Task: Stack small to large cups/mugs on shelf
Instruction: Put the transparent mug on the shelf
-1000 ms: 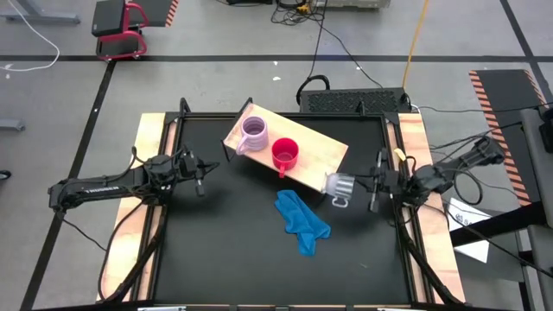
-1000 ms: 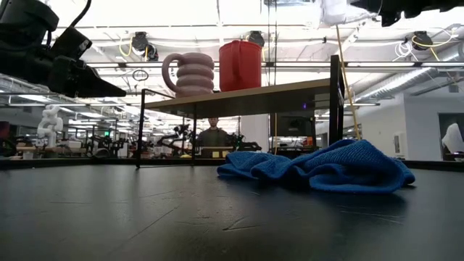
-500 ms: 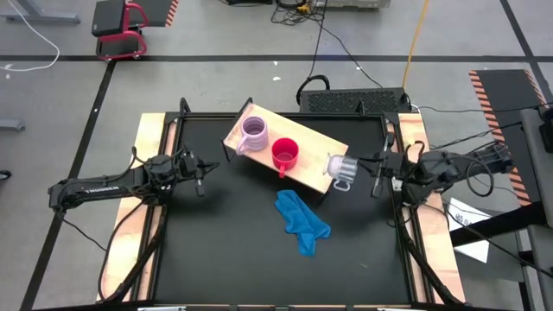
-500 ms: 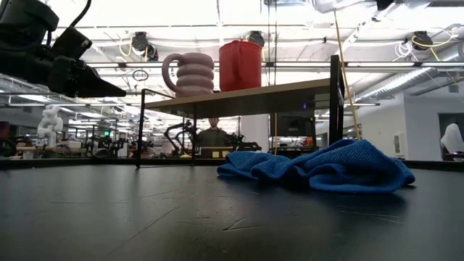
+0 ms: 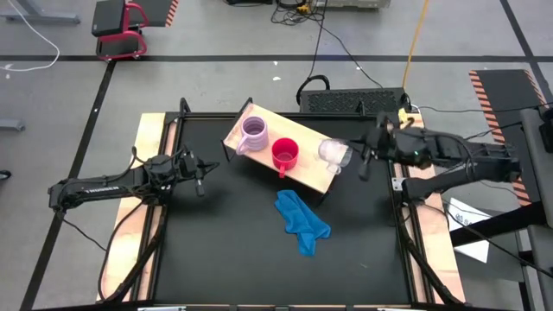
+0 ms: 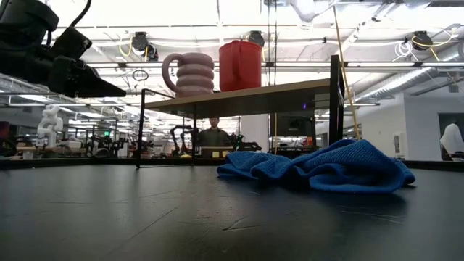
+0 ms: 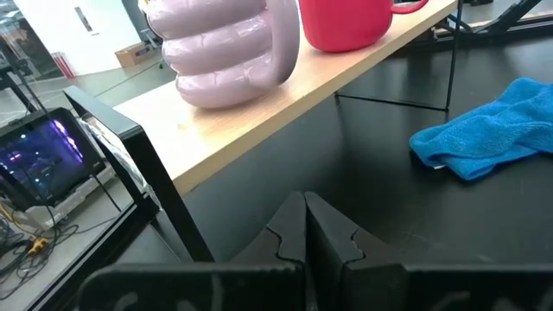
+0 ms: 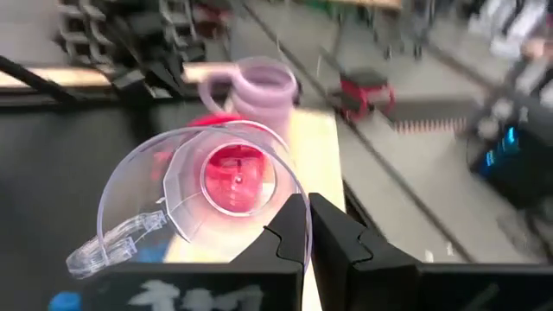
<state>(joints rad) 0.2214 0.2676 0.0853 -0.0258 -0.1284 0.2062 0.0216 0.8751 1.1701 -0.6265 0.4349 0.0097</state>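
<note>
While clenched on the clear cup's rim, the right gripper is carrying it above the shelf, beside the red mug, for placing; left gripper is idling shut.

The shelf, a pale wooden board on thin dark legs, lies at a slant at the table's 12 o'clock. On it stand a ribbed lilac mug and, at its 4 o'clock, a red mug. A clear cup hangs tilted over the shelf's 3 o'clock end.
</note>
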